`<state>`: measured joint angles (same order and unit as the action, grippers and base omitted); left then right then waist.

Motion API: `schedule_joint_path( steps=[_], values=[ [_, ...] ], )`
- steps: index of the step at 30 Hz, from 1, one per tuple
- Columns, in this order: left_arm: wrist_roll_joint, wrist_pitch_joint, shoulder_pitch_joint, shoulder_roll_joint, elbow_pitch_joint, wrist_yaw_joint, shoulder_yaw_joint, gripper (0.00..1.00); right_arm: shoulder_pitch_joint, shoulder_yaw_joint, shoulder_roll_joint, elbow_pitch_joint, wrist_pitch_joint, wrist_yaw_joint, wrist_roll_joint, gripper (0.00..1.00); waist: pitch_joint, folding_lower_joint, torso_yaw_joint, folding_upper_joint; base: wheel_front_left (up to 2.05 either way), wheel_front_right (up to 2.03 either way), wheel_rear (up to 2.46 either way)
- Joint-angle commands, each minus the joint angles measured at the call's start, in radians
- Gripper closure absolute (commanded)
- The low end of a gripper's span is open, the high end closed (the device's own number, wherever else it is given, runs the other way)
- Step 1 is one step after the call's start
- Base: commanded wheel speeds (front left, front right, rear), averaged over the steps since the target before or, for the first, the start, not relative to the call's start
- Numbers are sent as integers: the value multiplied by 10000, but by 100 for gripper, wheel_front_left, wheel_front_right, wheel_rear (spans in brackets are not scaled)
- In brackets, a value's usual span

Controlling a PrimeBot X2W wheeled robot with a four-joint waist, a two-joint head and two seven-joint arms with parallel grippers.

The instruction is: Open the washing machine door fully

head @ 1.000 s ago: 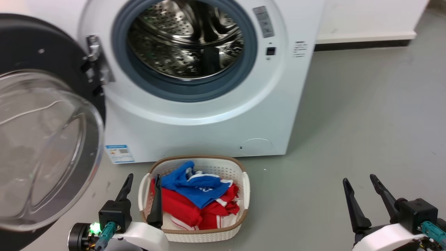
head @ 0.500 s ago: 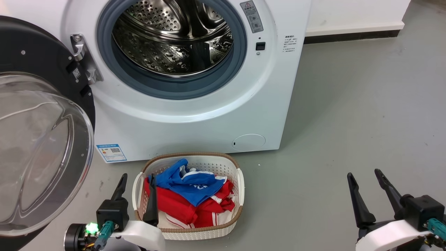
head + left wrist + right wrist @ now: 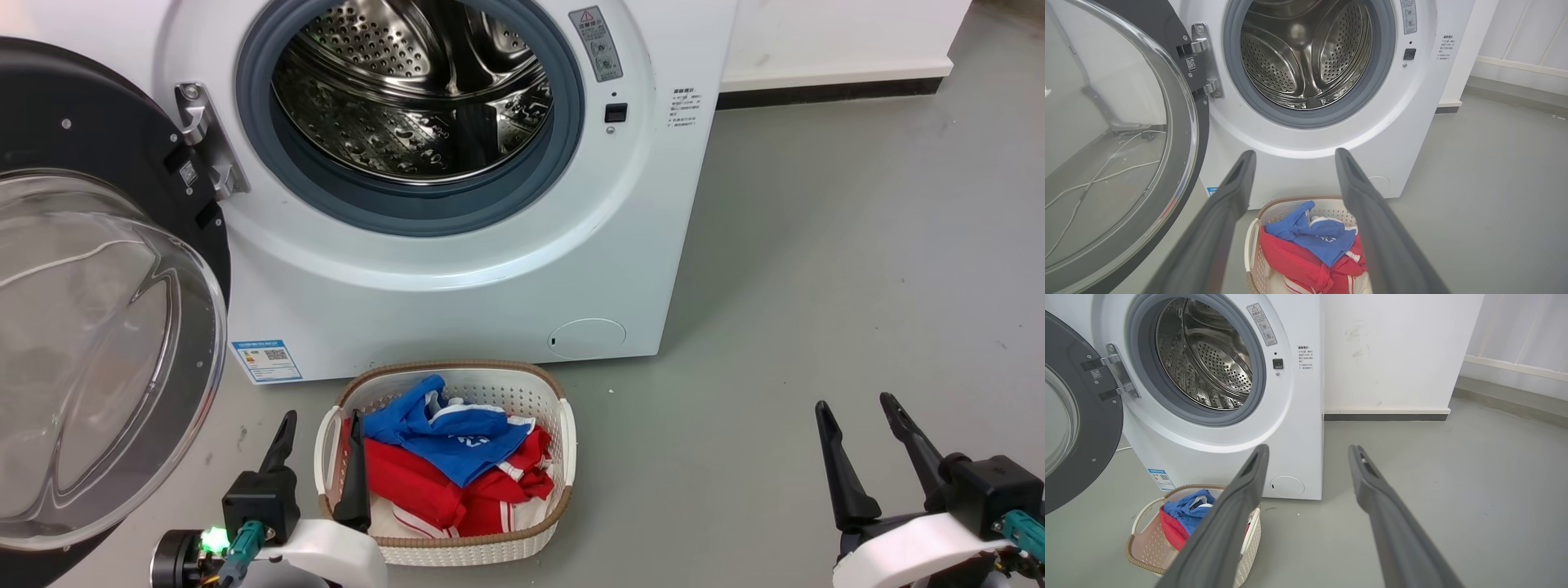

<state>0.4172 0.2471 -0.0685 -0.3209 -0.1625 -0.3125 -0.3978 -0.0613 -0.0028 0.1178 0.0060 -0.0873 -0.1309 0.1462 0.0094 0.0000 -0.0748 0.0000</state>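
The left claw [image 3: 322, 419] is two long dark grey fingers [image 3: 1216, 228], tapering to blunt tips, set in a boxy black block [image 3: 255, 505] on a smooth white shell [image 3: 335, 549]. A teal plug [image 3: 243, 545] and a glowing green light [image 3: 214, 538] sit beside a dark round cap [image 3: 167, 560]. The right claw [image 3: 853, 402] is built alike, with its own teal connector [image 3: 1022, 531].

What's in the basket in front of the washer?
The basket holds a blue garment lying over red garments with white trim. Anything beneath them is covered.
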Motion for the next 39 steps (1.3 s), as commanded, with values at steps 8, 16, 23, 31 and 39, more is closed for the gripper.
schedule_joint_path(
  steps=[8, 16, 23, 31, 39],
  values=[
    [316, -47, 181, 221, -167, 101, 46, 100, -137, 46, -64, 257, 24, 0, 282, 100, -54, 0, 14, 0, 0, 0, 0],
    [1671, -403, 118, 446, -218, 566, 562, 100, 81, -43, -89, 490, 219, 0, 1952, 100, -54, 0, 61, 0, 0, 0, 0],
    [2729, -686, 36, 634, -318, 964, 971, 100, 259, -113, -116, 682, 367, 0, 3246, 100, -55, 0, 103, 0, 0, 0, 0],
    [3837, -987, -41, 838, -410, 1376, 1409, 100, 434, -191, -153, 878, 525, 0, 4601, 100, -56, 0, 151, 0, 0, 0, 0],
    [4848, -1268, -107, 1026, -479, 1748, 1814, 100, 596, -270, -189, 1053, 676, 0, 5833, 100, -57, 0, 198, 0, 0, 0, 0]
  ],
)
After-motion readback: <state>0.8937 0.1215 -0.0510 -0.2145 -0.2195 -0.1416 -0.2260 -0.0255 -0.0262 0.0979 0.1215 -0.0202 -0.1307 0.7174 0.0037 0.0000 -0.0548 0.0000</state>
